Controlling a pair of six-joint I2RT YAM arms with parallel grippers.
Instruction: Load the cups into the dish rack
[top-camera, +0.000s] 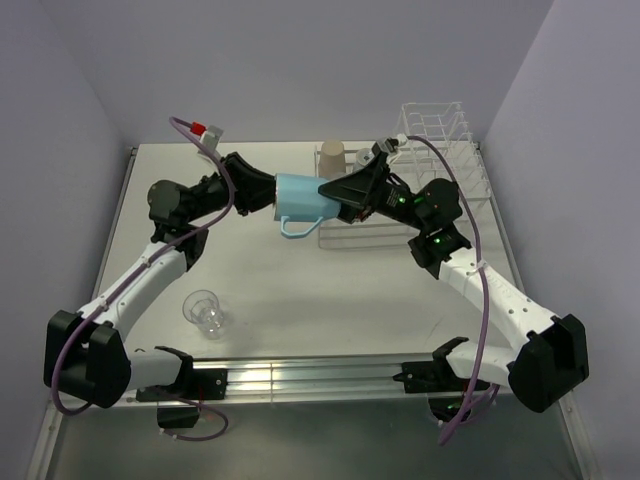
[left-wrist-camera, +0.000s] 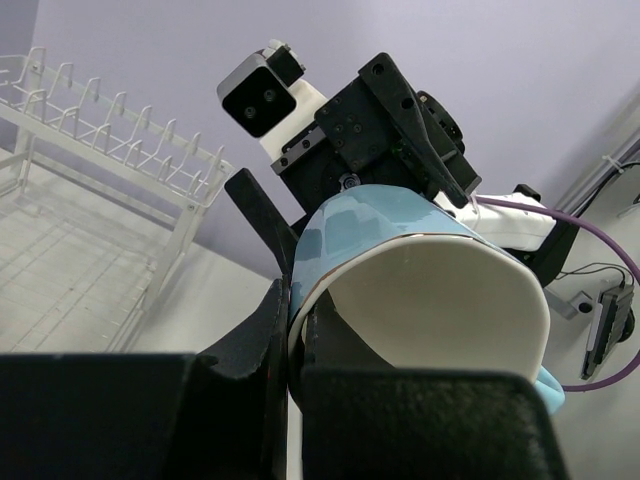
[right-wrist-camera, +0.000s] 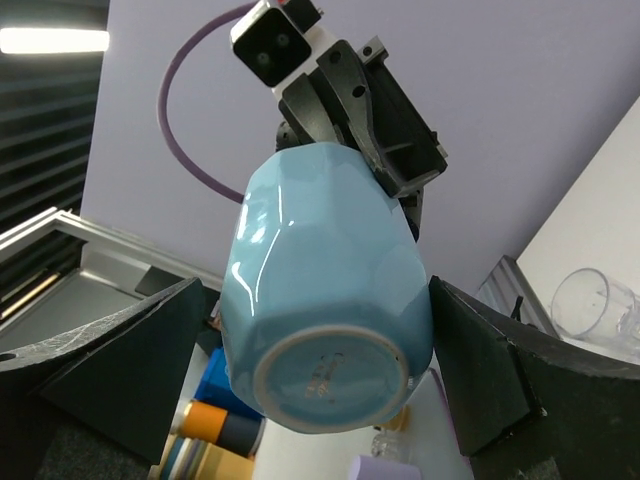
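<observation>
Top external view showed the light blue mug (top-camera: 298, 195) held on its side in the air between the two grippers, its handle hanging below both sets of jaws. The left gripper (top-camera: 262, 190) was clamped on the mug's rim. From the left wrist, one finger sat inside the white mouth and the other outside the wall, so the cup's opening faced back toward that gripper.

The right gripper (top-camera: 322, 195) met the mug from the opposite end with its jaws spread wide. From the right wrist, the round base of the mug sat between its fingers (right-wrist-camera: 130, 350) and faced the palm. One finger lay against the mug's side or very close to it. A thin gap showed at the other, so these jaws had not closed on it.

The dish rack (top-camera: 440, 130) lay beneath and behind the right jaws, with a tan paper cup (top-camera: 332, 157) standing in it just beyond the fingertips. A clear tumbler (top-camera: 205, 312) stood on the table (top-camera: 350, 290), well back from the left jaws toward that arm's base.
</observation>
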